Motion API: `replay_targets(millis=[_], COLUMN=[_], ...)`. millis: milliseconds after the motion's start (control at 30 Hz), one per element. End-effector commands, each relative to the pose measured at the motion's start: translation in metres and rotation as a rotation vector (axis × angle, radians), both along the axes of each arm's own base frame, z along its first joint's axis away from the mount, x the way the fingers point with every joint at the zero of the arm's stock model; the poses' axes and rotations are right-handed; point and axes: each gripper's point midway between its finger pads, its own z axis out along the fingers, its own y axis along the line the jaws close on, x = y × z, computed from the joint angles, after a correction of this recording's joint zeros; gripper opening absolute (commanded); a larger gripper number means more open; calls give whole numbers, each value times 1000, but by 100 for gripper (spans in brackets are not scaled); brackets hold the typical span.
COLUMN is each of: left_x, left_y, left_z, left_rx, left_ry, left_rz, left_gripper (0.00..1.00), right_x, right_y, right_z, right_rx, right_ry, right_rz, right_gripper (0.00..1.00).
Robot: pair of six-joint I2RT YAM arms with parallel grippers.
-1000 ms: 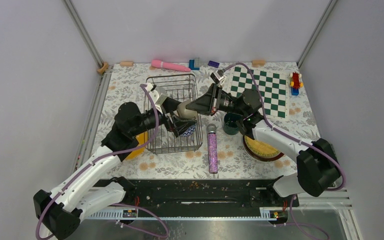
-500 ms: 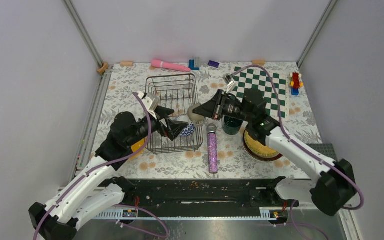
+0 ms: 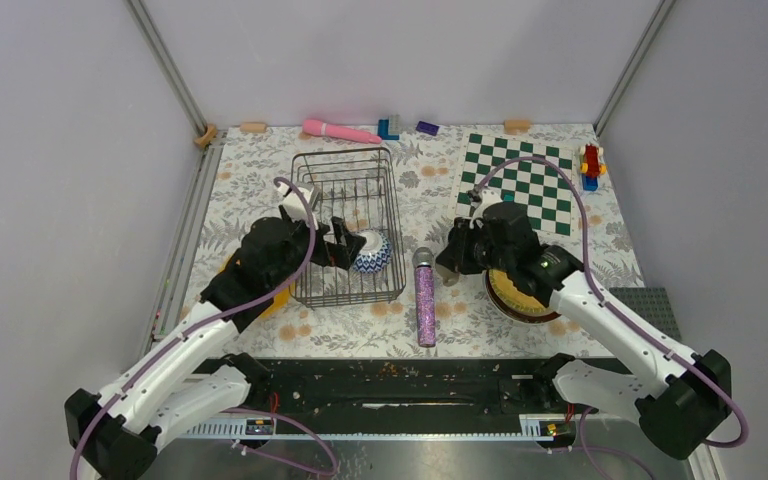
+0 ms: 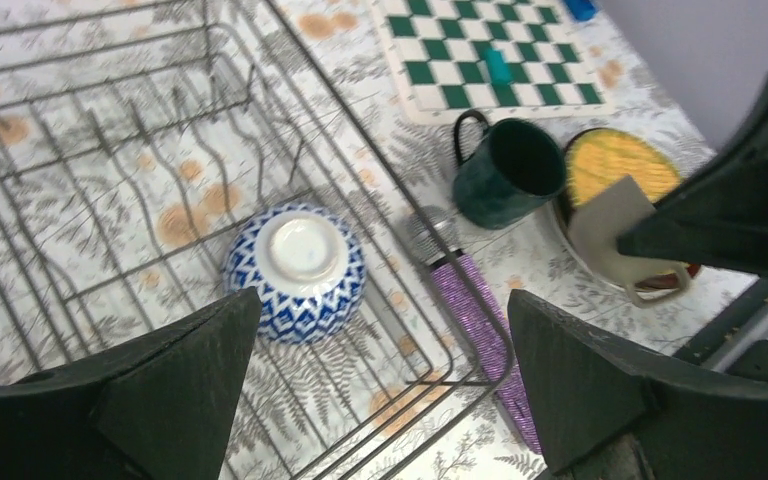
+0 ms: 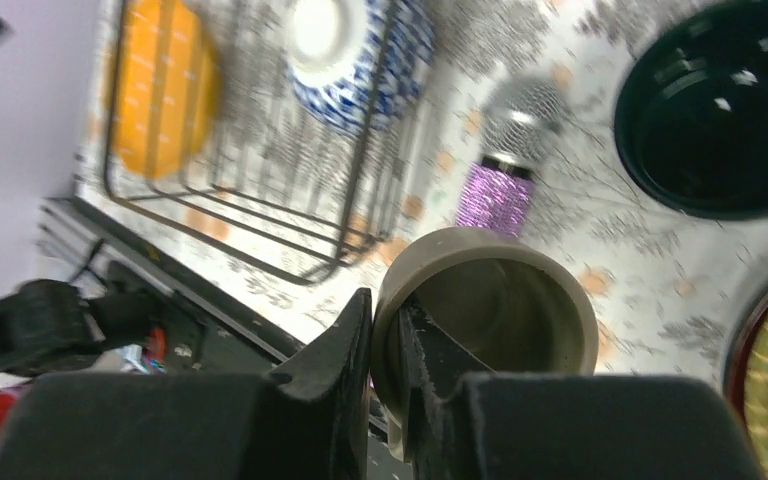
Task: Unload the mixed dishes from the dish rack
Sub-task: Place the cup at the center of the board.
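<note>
The black wire dish rack (image 3: pixel 348 170) holds only a blue-and-white patterned bowl (image 3: pixel 372 250), upside down near its front right corner (image 4: pixel 298 268). My left gripper (image 3: pixel 347 246) is open and empty, hovering over the rack just left of the bowl (image 4: pixel 380 395). My right gripper (image 5: pixel 385 340) is shut on the wall of the small greyish cup (image 5: pixel 490 300), one finger inside and one outside, holding it in the air right of the rack. The dark teal mug (image 4: pixel 508 170) stands on the table. A yellow plate (image 3: pixel 525 295) lies in a dark red-rimmed one.
A glittery purple cylinder (image 3: pixel 425 298) lies between the rack and the plates. A yellow plate (image 3: pixel 282 287) lies left of the rack under my left arm. The green-white chessboard (image 3: pixel 525 180) is at the back right. A pink object (image 3: pixel 340 130) and small blocks (image 3: pixel 392 127) lie along the back edge.
My right gripper has carried the greyish cup out of the rack to the right and nearer, beside the plates. My left gripper has drawn back, uncovering the bowl.
</note>
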Motion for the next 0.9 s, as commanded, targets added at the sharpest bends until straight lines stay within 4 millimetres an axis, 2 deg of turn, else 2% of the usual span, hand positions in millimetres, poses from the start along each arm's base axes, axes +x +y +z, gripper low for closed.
replay_targets(millis=[0, 167, 433, 633, 867], left_x=[21, 31, 44, 53, 54], left_y=[17, 17, 23, 33, 32], left_z=[11, -4, -25, -37, -43], left_rx=[15, 55, 61, 10, -31], left_ry=[20, 80, 180, 263, 299], left_rz=[155, 192, 243, 256, 218], left_gripper=[99, 99, 99, 99, 99], right_x=[-7, -15, -7, 3, 20], right_y=[-26, -36, -52, -56, -52], right_z=[-37, -74, -115, -127, -133], right_rx=[-171, -260, -415, -479, -461], right_ry=[64, 144, 165, 130, 68], right_rz=[-34, -53, -149, -194, -235], right_gripper=[0, 0, 1, 1, 2])
